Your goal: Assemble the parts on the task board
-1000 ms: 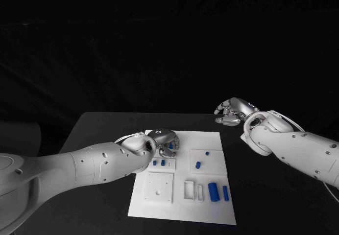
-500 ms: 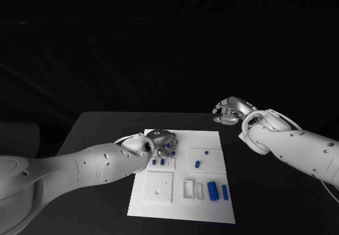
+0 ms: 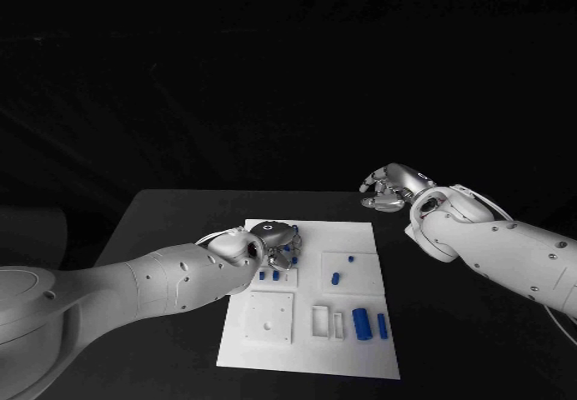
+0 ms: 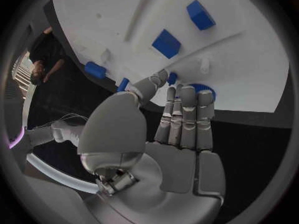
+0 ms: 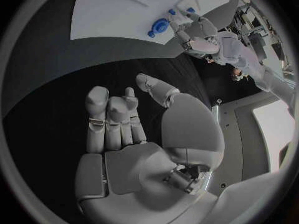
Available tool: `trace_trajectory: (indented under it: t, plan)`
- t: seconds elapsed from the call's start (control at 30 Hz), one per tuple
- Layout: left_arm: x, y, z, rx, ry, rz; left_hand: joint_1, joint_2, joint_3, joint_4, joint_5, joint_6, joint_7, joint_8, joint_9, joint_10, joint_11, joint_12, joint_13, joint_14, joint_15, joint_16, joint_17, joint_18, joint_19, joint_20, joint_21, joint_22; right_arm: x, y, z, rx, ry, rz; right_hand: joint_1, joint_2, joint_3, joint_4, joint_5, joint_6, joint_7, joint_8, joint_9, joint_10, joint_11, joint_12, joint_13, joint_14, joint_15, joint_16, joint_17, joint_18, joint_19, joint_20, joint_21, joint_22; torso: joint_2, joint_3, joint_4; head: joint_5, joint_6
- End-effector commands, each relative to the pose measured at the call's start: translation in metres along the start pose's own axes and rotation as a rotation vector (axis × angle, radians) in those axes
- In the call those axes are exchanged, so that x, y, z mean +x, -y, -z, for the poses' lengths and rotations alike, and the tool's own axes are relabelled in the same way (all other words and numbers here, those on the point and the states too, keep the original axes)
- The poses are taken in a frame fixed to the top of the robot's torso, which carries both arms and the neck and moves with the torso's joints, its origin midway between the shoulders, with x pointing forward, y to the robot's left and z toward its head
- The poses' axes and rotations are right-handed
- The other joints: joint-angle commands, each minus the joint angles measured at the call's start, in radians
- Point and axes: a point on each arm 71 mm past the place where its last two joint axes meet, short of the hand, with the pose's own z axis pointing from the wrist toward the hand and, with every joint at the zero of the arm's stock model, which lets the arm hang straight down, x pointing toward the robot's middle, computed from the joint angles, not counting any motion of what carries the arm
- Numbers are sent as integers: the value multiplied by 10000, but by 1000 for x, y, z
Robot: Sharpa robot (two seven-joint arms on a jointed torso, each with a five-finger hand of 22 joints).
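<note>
The left hand hung over the far left corner of the task board, its arm coming in across the table's left side. In the left wrist view its fingers lay straight and close together, reaching down to a round blue part at the board's far edge, with the thumb curved in beside them near a smaller blue piece; whether the hand actually gripped the round part could not be told from the pictures.

The board itself, a white plate, lay in the middle of the black table, running from the far side toward the near edge. Two small blue parts stood in the recessed square just nearer than the left hand. Toward the board's right edge sat another small blue part, with a tiny one just beyond it. Near the board's near right corner two longer blue parts lay side by side, lengthwise.

The right hand hovered above the table just beyond the board's far right corner. Its fingers were curled inward with nothing in them
</note>
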Motion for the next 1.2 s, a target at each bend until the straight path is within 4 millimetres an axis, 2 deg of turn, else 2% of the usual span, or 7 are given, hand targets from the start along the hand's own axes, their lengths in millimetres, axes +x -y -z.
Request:
trace_trajectory:
  t: [0.03,0.17,0.43,1.03,1.2]
  plan:
    - [1,1,-1,102,-157,77,-4,119,-58,-19,28,23,4,-14,-30,142,-2,54,-24,133,-12,94,1,742,119,-17,94,45,1,-2,0,-138,-53,58,-18,84,-72,3,34,17,57,-36,-7,-16,-14,70,-11,79,-7,-53,13,690,-23,-77,-52,72,-2,2,-4,-10,-6]
    - [1,0,-2,57,-164,74,2,191,-98,-72,23,39,42,-24,-111,492,-89,149,-26,308,-100,389,48,785,281,-93,274,153,1,-2,0,-144,-63,56,-19,86,-73,4,35,21,56,-34,-6,-16,-15,71,-12,80,-7,-53,14,690,-22,-77,-53,72,-3,4,2,-45,-13]
    - [4,1,-5,74,-184,155,-15,264,-97,-80,19,58,64,-29,-178,695,-137,180,-24,355,-147,547,46,793,323,-133,334,200,1,-4,1,-190,-77,52,-21,87,-74,5,37,27,55,-31,-5,-15,-15,74,-13,81,-7,-54,15,690,-21,-76,-53,73,-3,4,-7,-54,-12]
    - [15,1,-9,-152,-599,215,-139,386,-108,-5,24,78,65,-28,-243,752,-149,130,-54,337,-159,614,-8,780,329,-154,347,223,1,-4,1,-210,-85,62,-20,90,-76,4,42,37,53,-26,-2,-14,-17,78,-17,82,-9,-56,18,690,-20,-76,-55,75,1,1,-7,-98,-20]
    - [17,1,-8,-216,-771,107,-116,497,-84,-14,27,225,8,54,-250,924,-175,174,-39,354,-184,664,-45,787,348,-176,353,232,1,-4,1,-200,-84,67,-23,89,-78,5,42,40,53,-24,-1,-14,-18,79,-18,83,-9,-56,19,690,-20,-75,-55,75,-3,1,7,-118,-42]
